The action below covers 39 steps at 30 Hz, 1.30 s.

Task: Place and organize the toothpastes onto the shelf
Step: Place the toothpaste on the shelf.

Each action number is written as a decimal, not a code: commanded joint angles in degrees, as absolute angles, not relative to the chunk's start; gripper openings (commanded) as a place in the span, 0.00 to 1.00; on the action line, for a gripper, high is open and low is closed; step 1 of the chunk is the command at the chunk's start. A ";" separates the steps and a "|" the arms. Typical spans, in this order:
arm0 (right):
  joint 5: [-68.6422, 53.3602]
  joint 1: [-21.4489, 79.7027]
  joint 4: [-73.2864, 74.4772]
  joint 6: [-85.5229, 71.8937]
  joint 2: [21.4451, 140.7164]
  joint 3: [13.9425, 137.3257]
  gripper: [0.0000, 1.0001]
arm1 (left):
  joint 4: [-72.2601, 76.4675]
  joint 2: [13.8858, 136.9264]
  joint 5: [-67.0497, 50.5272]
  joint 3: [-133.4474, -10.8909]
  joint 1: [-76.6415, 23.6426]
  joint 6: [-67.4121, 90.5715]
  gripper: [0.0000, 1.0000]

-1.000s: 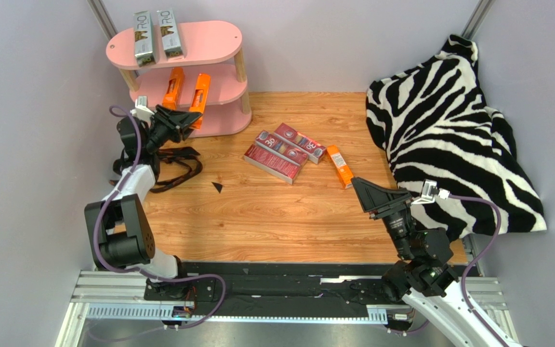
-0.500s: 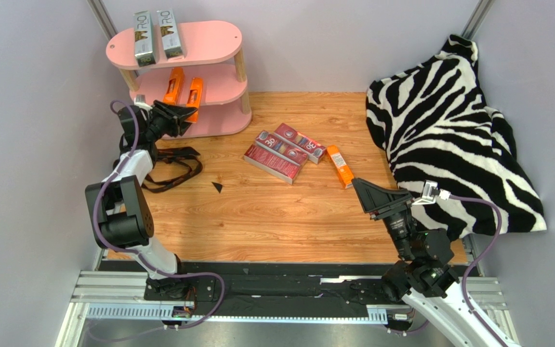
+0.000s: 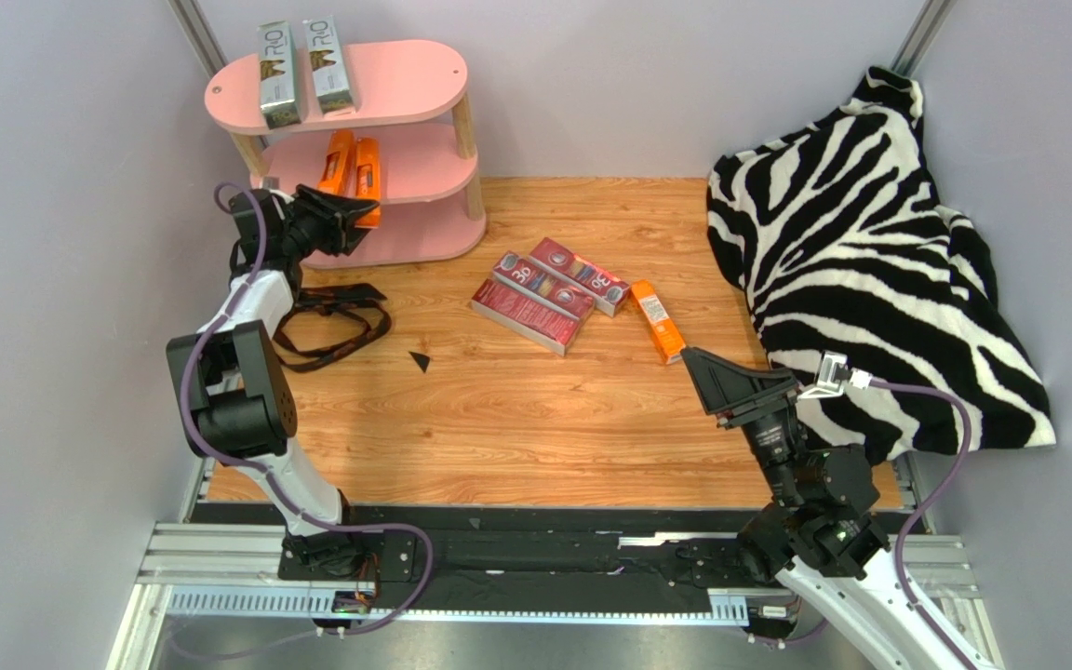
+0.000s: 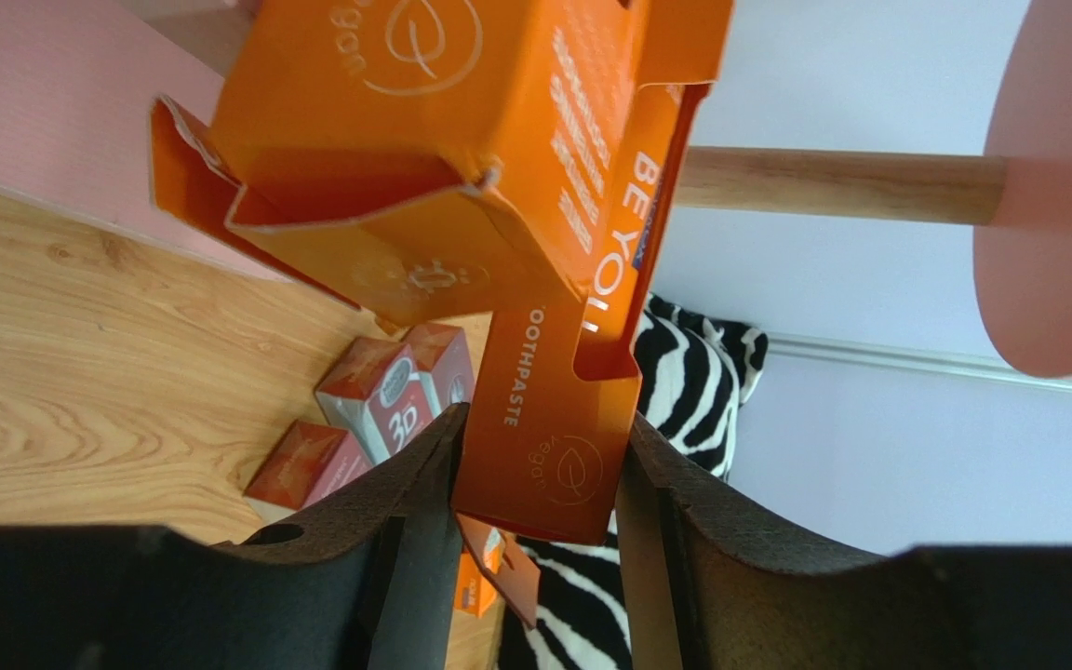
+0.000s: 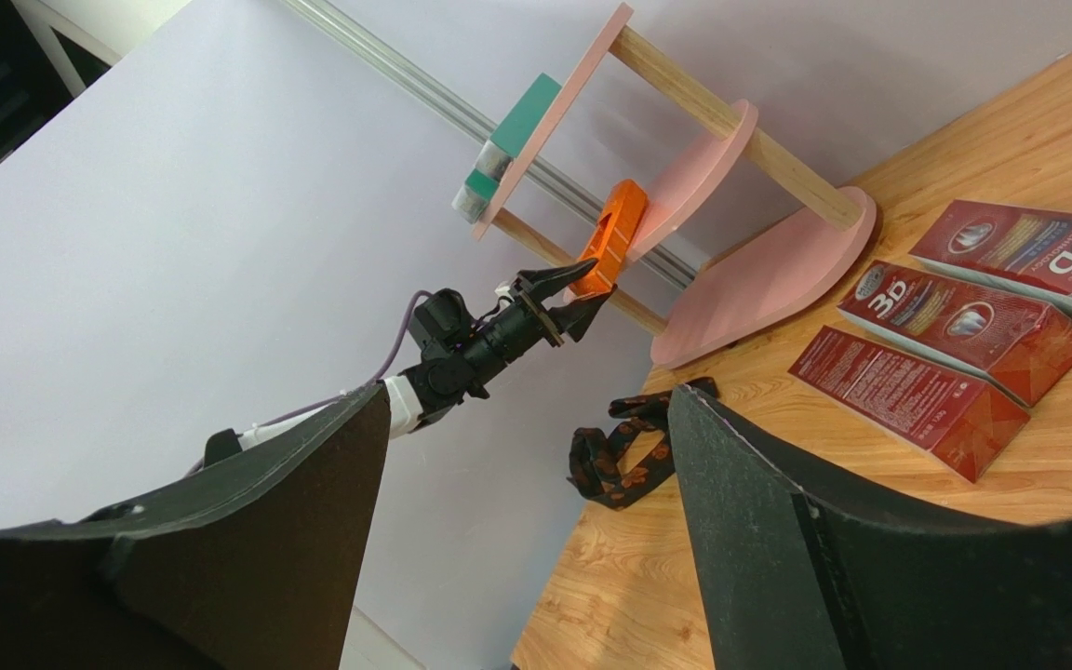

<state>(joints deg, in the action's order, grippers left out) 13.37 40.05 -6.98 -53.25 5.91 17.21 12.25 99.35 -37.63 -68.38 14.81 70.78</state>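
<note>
The pink shelf (image 3: 416, 81) stands at the far left. Two silver-grey toothpastes (image 3: 301, 66) lie on its top tier. An orange toothpaste (image 3: 336, 159) lies on the middle tier. My left gripper (image 3: 353, 210) is opening around a second orange toothpaste (image 3: 370, 164) at the middle tier, right beside the first. In the left wrist view this carton (image 4: 556, 405) sits between my fingers (image 4: 416, 531). Three dark red toothpastes (image 3: 545, 295) and a third orange one (image 3: 655, 321) lie on the table. My right gripper (image 3: 707, 374) is open and empty, near that orange carton.
A black strap (image 3: 332, 324) lies on the table by the shelf's foot. A zebra-print cloth (image 3: 870, 251) covers the right side. Grey walls close in the left, back and right. A small dark triangle (image 3: 419, 360) lies on the wood.
My left gripper has moved down and toward the shelf with the orange carton, which now lies close beside the other orange carton on the middle tier. The right arm has barely moved.
</note>
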 commanded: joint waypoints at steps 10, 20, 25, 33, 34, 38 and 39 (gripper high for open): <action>14.33 40.34 -4.22 -53.17 2.99 18.72 0.78 | 9.93 102.83 -36.65 -73.83 15.29 70.58 0.52; 14.33 40.34 -2.90 -53.17 2.55 18.90 0.77 | 9.49 100.29 -35.69 -72.25 15.82 67.43 0.64; 13.98 40.34 -2.73 -53.26 2.55 18.81 0.77 | 13.79 96.25 -33.75 -67.50 15.91 66.89 0.76; 13.62 40.25 -2.20 -53.88 2.02 18.28 0.77 | 20.38 90.97 -33.31 -61.36 15.91 67.24 0.87; 13.54 40.34 -2.11 -53.96 1.93 18.37 0.77 | 20.39 90.62 -33.14 -61.00 15.91 67.06 0.87; 13.62 40.25 -1.76 -54.05 1.67 18.20 0.77 | 22.84 88.42 -33.92 -58.80 15.82 68.02 0.83; 13.71 40.34 -1.76 -54.14 1.67 18.19 0.77 | 23.03 88.16 -33.93 -57.84 15.82 68.11 0.82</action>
<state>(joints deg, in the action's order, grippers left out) 13.43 40.05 -2.07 -53.63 2.46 17.21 17.52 91.81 -33.95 -59.77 15.46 68.16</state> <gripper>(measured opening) 0.775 0.844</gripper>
